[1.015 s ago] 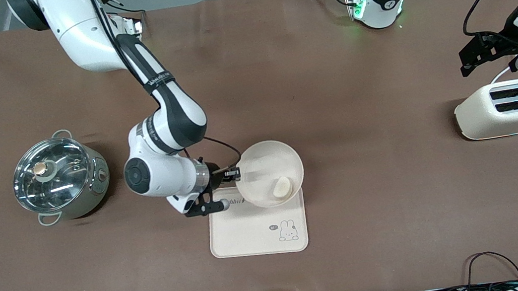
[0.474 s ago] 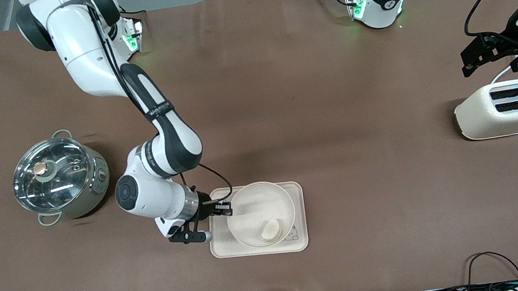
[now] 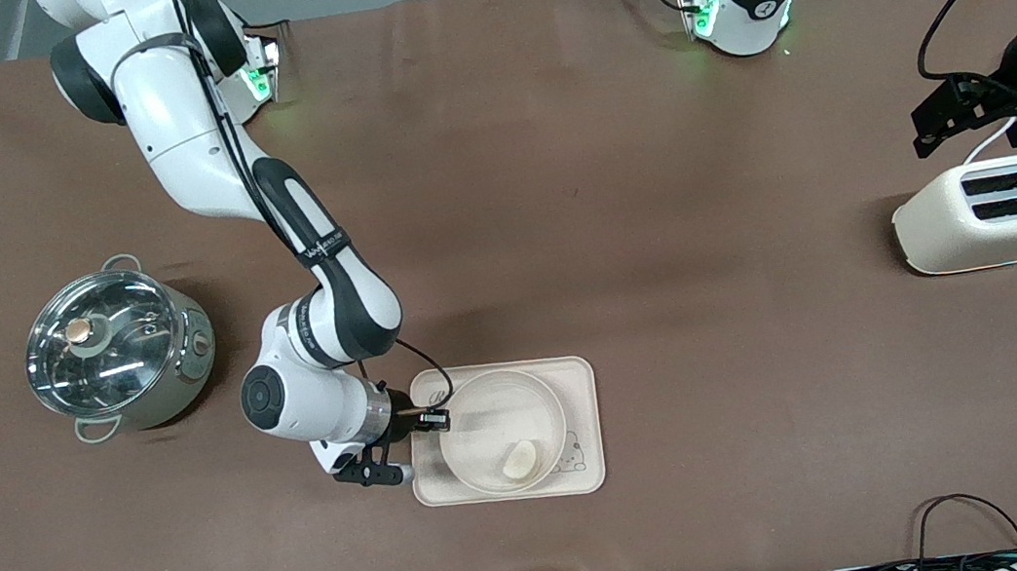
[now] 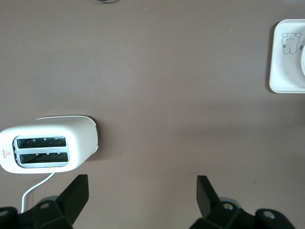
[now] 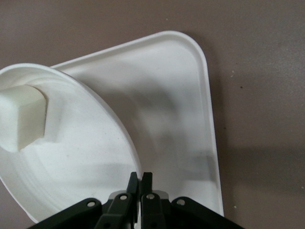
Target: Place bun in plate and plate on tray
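Toward the table edge nearest the front camera, about midway along it, lies the tray (image 3: 578, 384), a cream rectangle with a bunny print. The plate (image 3: 467, 419) is over the tray, within its outline; whether it already rests flat cannot be told, and the right wrist view shows the dish raised over the tray floor. In the plate, at the rim nearest the camera, lies the bun (image 3: 519, 461), its long axis slanting toward the right arm's end.

The right gripper (image 3: 433, 420) pinches the plate's rim on the side toward the right arm's end, fingers (image 5: 147, 182) closed narrow on the thin edge. The plate extends from that grip toward the left arm's end, so I judge the next move is to settle it and let go.

Farther off, at the left arm's end, stands a white toaster (image 3: 995, 212). The left gripper (image 4: 143, 191) waits over the table near it, jaws wide and empty. At the right arm's end stands a lidded steel pot (image 3: 116, 347).
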`<state>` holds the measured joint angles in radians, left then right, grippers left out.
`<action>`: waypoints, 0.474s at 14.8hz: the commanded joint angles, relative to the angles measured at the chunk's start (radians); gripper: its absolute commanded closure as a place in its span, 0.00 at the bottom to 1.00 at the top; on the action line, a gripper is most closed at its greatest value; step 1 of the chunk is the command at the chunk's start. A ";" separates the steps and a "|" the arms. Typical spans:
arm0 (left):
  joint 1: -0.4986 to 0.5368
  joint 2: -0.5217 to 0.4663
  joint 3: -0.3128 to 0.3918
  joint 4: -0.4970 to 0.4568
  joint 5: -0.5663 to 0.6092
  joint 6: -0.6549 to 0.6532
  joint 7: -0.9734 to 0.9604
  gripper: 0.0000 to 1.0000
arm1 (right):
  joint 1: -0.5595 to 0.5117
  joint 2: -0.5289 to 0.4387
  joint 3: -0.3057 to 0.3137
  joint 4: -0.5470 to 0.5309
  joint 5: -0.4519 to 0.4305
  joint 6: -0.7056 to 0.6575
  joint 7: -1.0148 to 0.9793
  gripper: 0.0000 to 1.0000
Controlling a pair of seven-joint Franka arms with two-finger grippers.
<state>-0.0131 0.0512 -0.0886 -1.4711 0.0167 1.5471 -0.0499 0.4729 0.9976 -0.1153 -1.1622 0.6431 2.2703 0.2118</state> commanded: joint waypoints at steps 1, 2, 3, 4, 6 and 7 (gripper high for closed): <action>0.022 -0.004 0.001 0.011 -0.015 -0.007 0.045 0.00 | -0.008 0.012 0.009 0.027 0.003 -0.009 0.014 0.83; 0.024 -0.004 0.001 0.011 -0.015 -0.007 0.045 0.00 | -0.008 0.010 0.009 0.027 0.000 -0.011 0.011 0.67; 0.024 -0.004 0.001 0.011 -0.015 -0.005 0.045 0.00 | -0.008 0.007 0.008 0.027 -0.002 -0.011 0.011 0.45; 0.024 -0.002 0.001 0.011 -0.015 -0.007 0.045 0.00 | -0.008 0.004 0.008 0.027 -0.003 -0.014 0.012 0.28; 0.025 0.001 0.001 0.009 -0.017 -0.007 0.045 0.00 | -0.010 -0.042 0.002 0.027 -0.064 -0.024 0.012 0.00; 0.024 0.001 0.001 0.011 -0.015 -0.007 0.045 0.00 | -0.019 -0.074 0.002 0.027 -0.110 -0.072 0.011 0.00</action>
<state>0.0093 0.0515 -0.0885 -1.4701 0.0167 1.5470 -0.0200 0.4723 0.9935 -0.1182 -1.1281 0.6026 2.2626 0.2115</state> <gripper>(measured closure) 0.000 0.476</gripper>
